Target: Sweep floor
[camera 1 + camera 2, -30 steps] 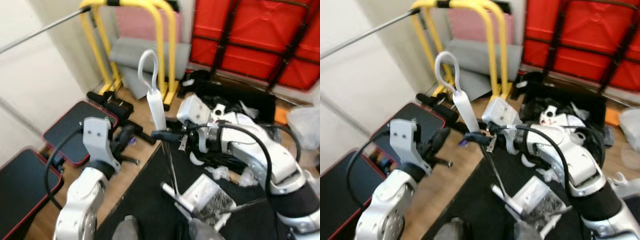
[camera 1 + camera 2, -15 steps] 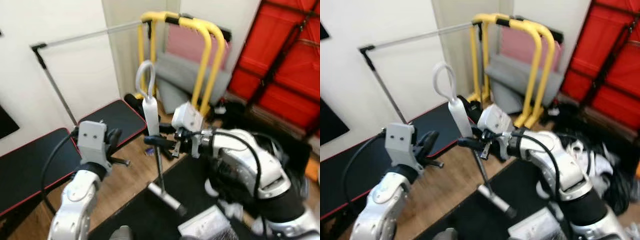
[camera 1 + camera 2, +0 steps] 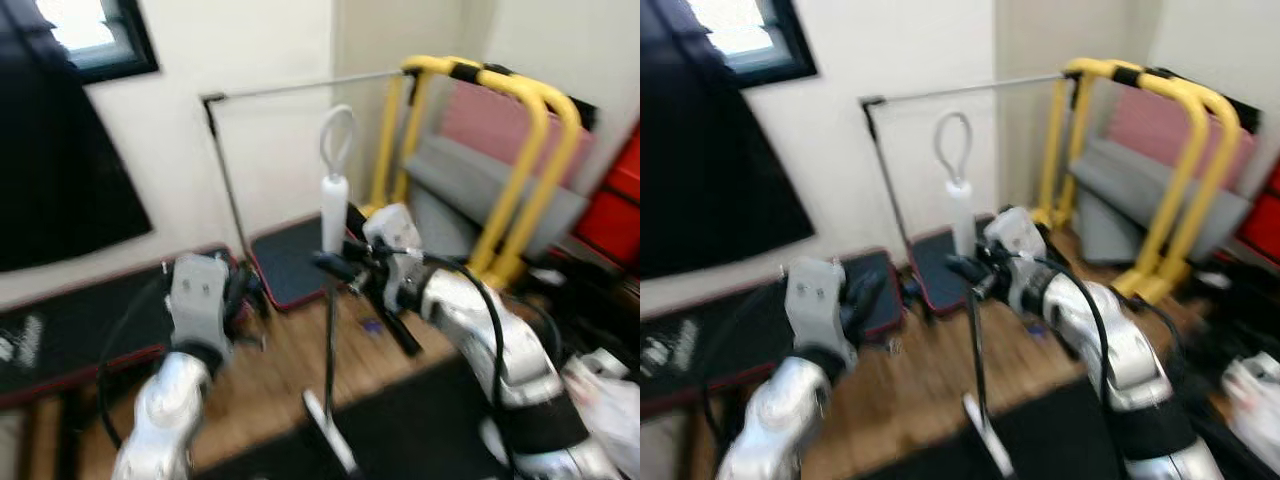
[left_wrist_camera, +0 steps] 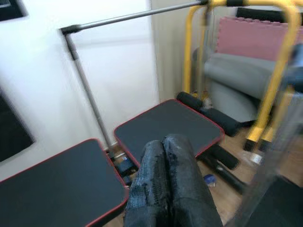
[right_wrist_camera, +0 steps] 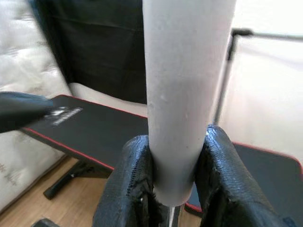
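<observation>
Two eye views, blurred: right gripper (image 3: 325, 264) clamps the broom (image 3: 334, 205) at the base of its white handle, broom upright over wooden floor (image 3: 280, 370), head near a black mat (image 3: 430, 430); left gripper (image 3: 243, 292) raised beside it. Left wrist view: left fingers (image 4: 165, 189) pressed together on nothing, above black benches (image 4: 165, 120). Right wrist view: right fingers (image 5: 130, 189) clenched around the white handle (image 5: 182, 94)

No readable text anywhere. Faint white marking on the black bench pad (image 5: 71, 116), too blurred to make out; same mark on that pad at the head view's lower left, equally illegible.
</observation>
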